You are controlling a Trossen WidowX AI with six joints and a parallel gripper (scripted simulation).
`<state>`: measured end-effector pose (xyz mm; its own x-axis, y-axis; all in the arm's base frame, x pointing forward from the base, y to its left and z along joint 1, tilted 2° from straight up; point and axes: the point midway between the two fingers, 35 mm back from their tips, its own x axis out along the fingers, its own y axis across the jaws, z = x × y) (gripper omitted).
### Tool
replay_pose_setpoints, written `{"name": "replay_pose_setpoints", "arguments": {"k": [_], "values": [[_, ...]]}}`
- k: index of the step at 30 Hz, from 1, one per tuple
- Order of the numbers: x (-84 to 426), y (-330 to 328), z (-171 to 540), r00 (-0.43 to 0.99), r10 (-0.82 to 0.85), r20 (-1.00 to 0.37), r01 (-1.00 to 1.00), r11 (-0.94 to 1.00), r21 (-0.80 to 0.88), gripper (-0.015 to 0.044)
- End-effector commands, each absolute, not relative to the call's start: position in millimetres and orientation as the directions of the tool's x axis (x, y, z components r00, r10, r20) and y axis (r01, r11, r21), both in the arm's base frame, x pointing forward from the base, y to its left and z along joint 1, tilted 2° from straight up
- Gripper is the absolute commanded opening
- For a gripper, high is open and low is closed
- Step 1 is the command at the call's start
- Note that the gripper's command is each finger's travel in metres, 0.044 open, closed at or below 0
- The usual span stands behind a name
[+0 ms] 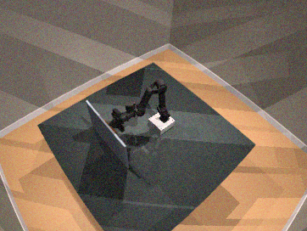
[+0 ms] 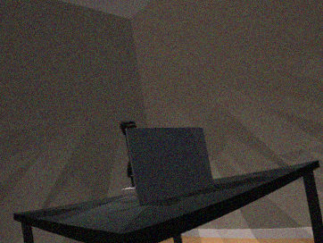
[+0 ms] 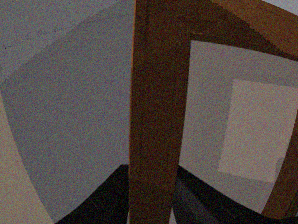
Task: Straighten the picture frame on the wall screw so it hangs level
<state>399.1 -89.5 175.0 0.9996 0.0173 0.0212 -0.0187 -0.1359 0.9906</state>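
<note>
Frame point(image 3: 157, 100): brown, straight-edged side bar between gripper point(image 1: 115, 125) point(image 3: 149, 172) fingers.

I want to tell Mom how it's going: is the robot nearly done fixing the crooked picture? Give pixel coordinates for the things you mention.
Already done: the gripper point(image 1: 115, 127) point(image 3: 149, 172) has hold of the frame point(image 3: 159, 100). In hand: its side bar is between the fingers, by the wall point(image 1: 108, 133) point(image 2: 171, 165) point(image 3: 70, 115). Left: letting go and looking. I can't tell if it's level.
</note>
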Motion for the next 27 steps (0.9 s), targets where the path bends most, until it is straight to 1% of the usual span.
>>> {"name": "replay_pose_setpoints", "arguments": {"k": [1,27], "values": [[399.2,-89.8,174.7,1.000,0.014,0.027,-0.025,-0.129,0.991,0.0000],[399.2,-87.9,168.9,1.000,0.019,0.024,-0.021,-0.135,0.991,0.0000]]}}
